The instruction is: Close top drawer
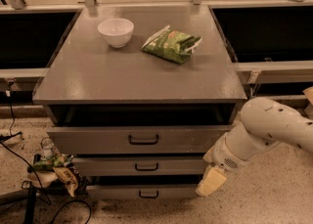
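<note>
The top drawer (98,140) is a wide grey drawer with a black pull handle (143,140). It stands well out from under the grey counter top (122,71), with a dark gap above its front. My gripper (211,181) hangs at the end of the white arm (264,130), low at the right of the drawer stack, beside the middle drawer (142,166) and bottom drawer (142,192). One cream finger shows, clear of the top drawer's front.
A white bowl (116,32) and a green chip bag (171,44) lie on the counter top. Crumpled snack bags and a bottle (51,167) sit on the floor at the left with black cables. Dark recessed bins flank the counter.
</note>
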Tool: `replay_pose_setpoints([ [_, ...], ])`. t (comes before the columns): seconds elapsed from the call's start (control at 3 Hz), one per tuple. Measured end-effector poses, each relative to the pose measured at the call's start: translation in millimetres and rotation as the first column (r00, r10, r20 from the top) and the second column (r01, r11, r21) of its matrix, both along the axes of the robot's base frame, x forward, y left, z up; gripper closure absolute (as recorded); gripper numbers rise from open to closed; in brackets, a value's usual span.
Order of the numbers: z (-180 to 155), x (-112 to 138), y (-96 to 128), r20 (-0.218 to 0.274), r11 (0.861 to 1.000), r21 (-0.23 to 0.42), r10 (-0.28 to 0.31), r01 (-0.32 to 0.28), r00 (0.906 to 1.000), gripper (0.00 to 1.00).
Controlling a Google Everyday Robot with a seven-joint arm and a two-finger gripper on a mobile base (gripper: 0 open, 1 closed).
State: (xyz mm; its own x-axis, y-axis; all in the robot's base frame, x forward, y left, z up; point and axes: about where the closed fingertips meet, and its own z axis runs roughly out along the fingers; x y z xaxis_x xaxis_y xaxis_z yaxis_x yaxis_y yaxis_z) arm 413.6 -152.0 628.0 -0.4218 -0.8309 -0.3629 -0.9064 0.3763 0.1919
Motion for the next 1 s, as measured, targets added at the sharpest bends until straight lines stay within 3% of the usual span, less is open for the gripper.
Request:
replay_pose_setpoints([
  [0.67,0,0,0,0.0,1.0,0.0,0.0,0.0,1.0,0.73],
  [1.0,10,15,-5,0.032,0.999,-0.011,-0.04,0.041,0.9987,0.96],
])
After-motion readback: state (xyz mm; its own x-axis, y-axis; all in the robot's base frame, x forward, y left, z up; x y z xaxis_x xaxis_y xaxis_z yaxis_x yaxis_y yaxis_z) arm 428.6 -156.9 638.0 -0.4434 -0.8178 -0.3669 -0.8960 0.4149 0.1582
